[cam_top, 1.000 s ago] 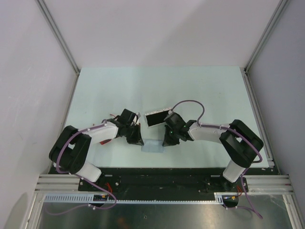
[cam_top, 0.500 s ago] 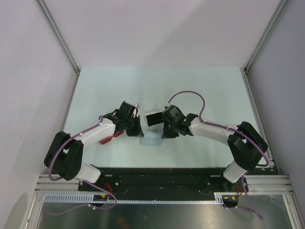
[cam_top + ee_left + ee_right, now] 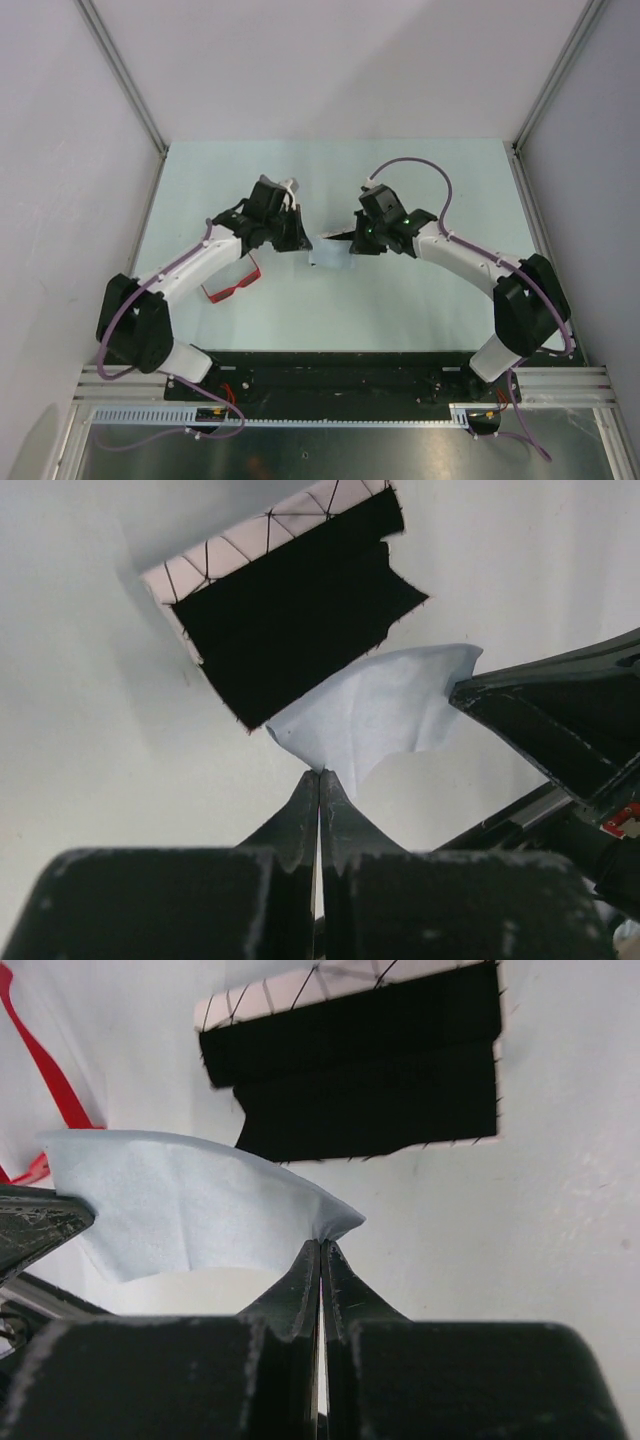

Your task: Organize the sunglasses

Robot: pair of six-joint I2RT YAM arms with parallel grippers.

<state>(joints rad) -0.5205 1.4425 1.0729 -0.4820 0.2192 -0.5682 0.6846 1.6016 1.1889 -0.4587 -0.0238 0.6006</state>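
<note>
Up over the table, the left claw and right claw each pinch a cloth corner. Sunglasses lie flat to the left.

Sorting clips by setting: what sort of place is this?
Probably a robotics lab test cell: white panel walls on aluminium framing, left arm and right arm bolted at a pale table, with sunglasses, a case and a cloth as props.
</note>
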